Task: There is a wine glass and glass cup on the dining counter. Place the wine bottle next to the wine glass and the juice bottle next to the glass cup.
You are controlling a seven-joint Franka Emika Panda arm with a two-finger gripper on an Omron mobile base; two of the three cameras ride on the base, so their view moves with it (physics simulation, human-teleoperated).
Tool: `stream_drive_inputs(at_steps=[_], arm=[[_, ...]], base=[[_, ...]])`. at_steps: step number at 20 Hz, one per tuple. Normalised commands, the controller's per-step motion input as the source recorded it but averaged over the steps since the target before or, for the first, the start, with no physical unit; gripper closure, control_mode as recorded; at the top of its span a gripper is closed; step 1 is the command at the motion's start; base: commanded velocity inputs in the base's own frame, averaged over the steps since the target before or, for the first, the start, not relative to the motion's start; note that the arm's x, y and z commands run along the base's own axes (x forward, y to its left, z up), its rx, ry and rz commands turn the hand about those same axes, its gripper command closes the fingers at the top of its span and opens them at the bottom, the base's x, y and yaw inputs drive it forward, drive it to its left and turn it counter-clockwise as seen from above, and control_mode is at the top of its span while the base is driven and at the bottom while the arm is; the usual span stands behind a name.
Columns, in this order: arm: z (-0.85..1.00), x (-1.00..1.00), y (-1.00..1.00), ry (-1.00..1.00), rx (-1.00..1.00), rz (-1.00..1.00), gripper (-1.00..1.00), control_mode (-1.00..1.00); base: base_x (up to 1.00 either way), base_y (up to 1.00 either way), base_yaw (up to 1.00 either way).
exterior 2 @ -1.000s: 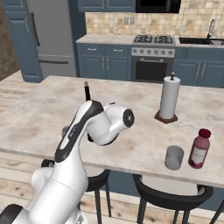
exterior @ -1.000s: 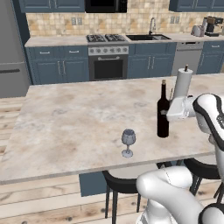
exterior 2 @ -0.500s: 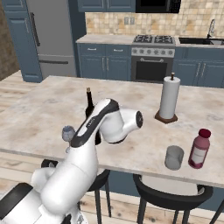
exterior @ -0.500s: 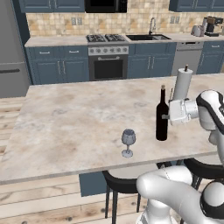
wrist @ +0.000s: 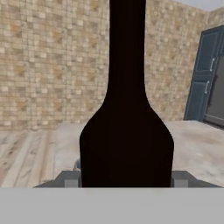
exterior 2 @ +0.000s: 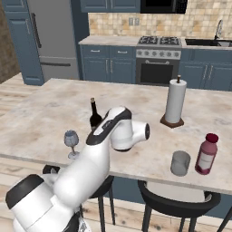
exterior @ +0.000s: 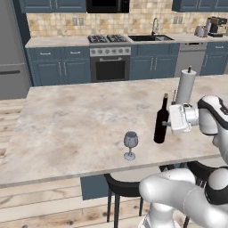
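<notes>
My gripper (exterior: 169, 123) is shut on the body of the wine bottle (exterior: 160, 121), a tall dark bottle held upright just over the dining counter (exterior: 67, 124); I cannot tell whether its base touches the top. The wine glass (exterior: 130, 142) stands a short way to the bottle's left, near the front edge. From the hand view the wine bottle (wrist: 127, 109) rises black between the fingertips (wrist: 70, 179). Far along the counter in the right base view stand the glass cup (exterior 2: 181, 162) and, beside it, the pinkish juice bottle (exterior 2: 206, 154). There the wine bottle (exterior 2: 94, 116) sits behind the wine glass (exterior 2: 71, 140).
A paper towel roll (exterior: 185, 86) on a wooden stand rises right behind my hand, also in the right base view as the roll (exterior 2: 175, 101). Black stools (exterior 2: 174, 206) tuck under the counter's near edge. The range and sink counter line the far wall.
The gripper has carried the wine bottle a little to the left and lower, closer to the wine glass. The glass, cup and juice bottle have stayed put.
</notes>
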Motion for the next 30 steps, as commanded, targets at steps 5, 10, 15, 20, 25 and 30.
stream_drive_inputs(at_steps=[5,10,15,20,25,30], arm=[[-0.15,0.23,0.01,0.03,0.09,0.03,1.00,-1.00],[-0.19,0.16,0.07,0.02,0.08,0.05,1.00,-1.00],[-0.29,0.04,0.12,0.00,0.03,0.06,1.00,-1.00],[-0.28,0.00,0.13,0.00,0.00,0.04,1.00,-1.00],[-0.19,0.00,0.10,-0.04,0.00,0.04,1.00,-1.00],[-0.15,0.00,0.10,-0.03,0.00,0.02,1.00,-1.00]], base=[[0.00,0.00,0.00],[0.00,0.00,0.00],[0.00,0.00,0.00],[0.00,0.00,0.00],[0.00,0.00,0.00],[0.00,0.00,0.00]])
